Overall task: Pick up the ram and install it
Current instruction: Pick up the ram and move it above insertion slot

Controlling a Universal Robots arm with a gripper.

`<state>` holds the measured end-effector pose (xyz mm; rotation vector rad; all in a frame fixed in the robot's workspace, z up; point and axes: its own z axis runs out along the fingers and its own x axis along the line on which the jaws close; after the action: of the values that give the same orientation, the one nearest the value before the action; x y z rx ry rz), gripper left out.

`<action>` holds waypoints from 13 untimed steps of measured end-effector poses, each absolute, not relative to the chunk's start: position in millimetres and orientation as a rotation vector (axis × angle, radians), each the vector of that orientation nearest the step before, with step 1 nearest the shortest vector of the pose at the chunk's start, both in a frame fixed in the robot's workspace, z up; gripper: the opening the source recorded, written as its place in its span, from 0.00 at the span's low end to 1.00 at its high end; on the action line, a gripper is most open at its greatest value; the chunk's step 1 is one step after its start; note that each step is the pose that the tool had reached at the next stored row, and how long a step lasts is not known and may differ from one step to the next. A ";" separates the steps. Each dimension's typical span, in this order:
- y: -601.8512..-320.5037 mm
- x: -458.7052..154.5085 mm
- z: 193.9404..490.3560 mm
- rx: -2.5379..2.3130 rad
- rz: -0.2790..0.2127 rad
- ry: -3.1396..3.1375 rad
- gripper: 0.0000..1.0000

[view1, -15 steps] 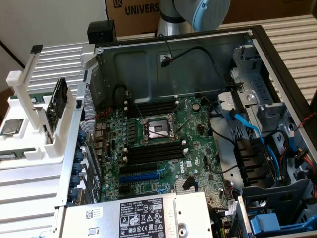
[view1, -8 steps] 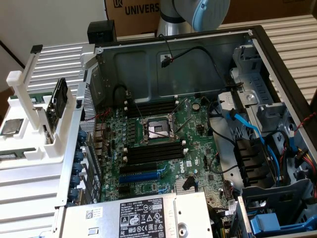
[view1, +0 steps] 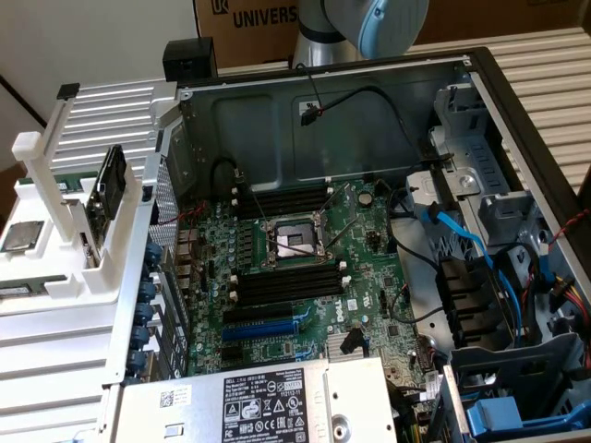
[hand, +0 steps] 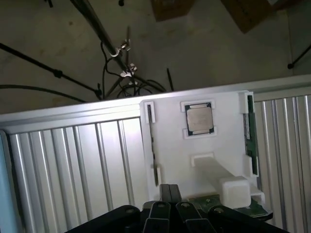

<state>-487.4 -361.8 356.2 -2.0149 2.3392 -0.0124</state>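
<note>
The ram [hand: 249, 131] shows as a thin green strip standing on edge in a slot along one side of a white holder [hand: 170, 145]. My gripper [hand: 167, 213] hangs well above that holder, its dark fingers [hand: 156, 214] pressed together with nothing between them. It is apart from the ram. In the exterior view the white holder [view1: 65, 268] sits on a ribbed metal surface at the exterior view's left, beside the open computer case. The black memory slots [view1: 286, 281] lie on the motherboard on either side of the CPU socket [view1: 291, 242].
A CPU chip [hand: 199, 119] lies flat in the holder, and a dark board [view1: 111, 180] stands on edge in it. A blue expansion slot [view1: 268, 325], a power supply [view1: 268, 401], blue cables [view1: 462, 231] and drive bays [view1: 499, 194] fill the case. The arm's base [view1: 369, 23] stands behind the case.
</note>
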 end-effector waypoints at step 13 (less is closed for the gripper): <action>-361.8 -487.5 324.9 -2.018 -0.028 2.320 0.18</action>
<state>-487.5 -361.8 324.9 -2.0179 2.3201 -0.0284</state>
